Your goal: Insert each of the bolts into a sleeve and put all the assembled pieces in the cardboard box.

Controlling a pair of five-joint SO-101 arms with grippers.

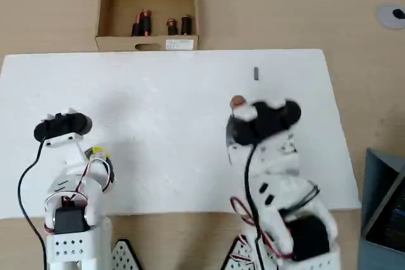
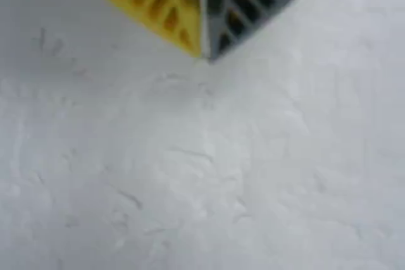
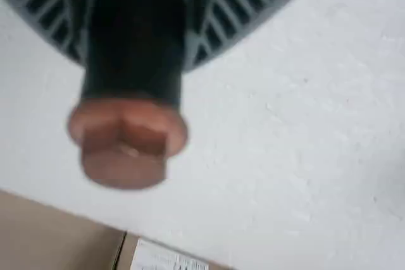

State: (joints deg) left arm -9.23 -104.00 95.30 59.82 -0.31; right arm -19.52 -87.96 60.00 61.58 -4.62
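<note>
My right claw (image 3: 136, 67) is clenched on the sleeve (image 3: 134, 30), bolt (image 3: 126, 140) head jutting beyond its tips — the cardboard box (image 1: 120, 43) well ahead of it — and I fear tilting on the way could let that bolt slip out.

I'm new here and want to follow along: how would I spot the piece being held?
Find the white sheet on the table, then the right arm above it. Its end effector grips a black sleeve with a copper bolt head showing, like the assembled pieces lying in the cardboard box.
</note>
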